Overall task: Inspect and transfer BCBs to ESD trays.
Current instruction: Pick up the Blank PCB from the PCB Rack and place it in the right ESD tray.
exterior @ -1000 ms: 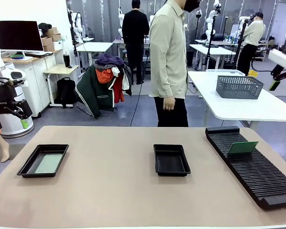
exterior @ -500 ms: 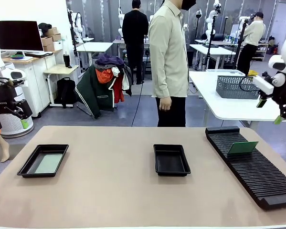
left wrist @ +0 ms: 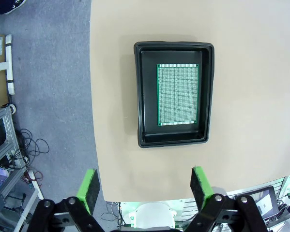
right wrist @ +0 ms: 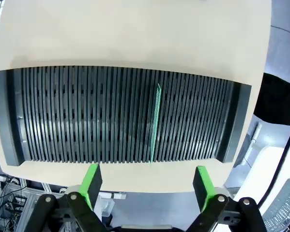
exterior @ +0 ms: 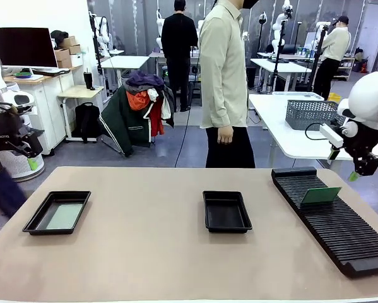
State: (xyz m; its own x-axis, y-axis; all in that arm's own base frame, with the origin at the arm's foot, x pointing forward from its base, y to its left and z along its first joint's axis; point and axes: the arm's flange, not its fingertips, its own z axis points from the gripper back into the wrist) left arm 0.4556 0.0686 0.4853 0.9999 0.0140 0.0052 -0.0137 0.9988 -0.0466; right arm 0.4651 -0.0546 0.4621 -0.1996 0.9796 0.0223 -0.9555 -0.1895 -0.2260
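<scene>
Your left gripper (left wrist: 145, 188) and right gripper (right wrist: 147, 187): wide, empty.
One BCB (left wrist: 178, 94) lies lengthwise in its ESD tray (left wrist: 139, 96); a second BCB (right wrist: 155, 123) stands edgewise along a rack (right wrist: 62, 116) slot.

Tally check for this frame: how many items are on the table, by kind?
BCBs: 2, one lying in a tray, one standing in the rack
ESD trays: 2
Slotted rack: 1
Total: 5

Grey floor (exterior: 75, 154), white tables (exterior: 283, 136) far right, monitor (exterior: 21, 46) on white cabinet (exterior: 47, 107) far left, jackets (exterior: 135, 113) heaped mid-room.
</scene>
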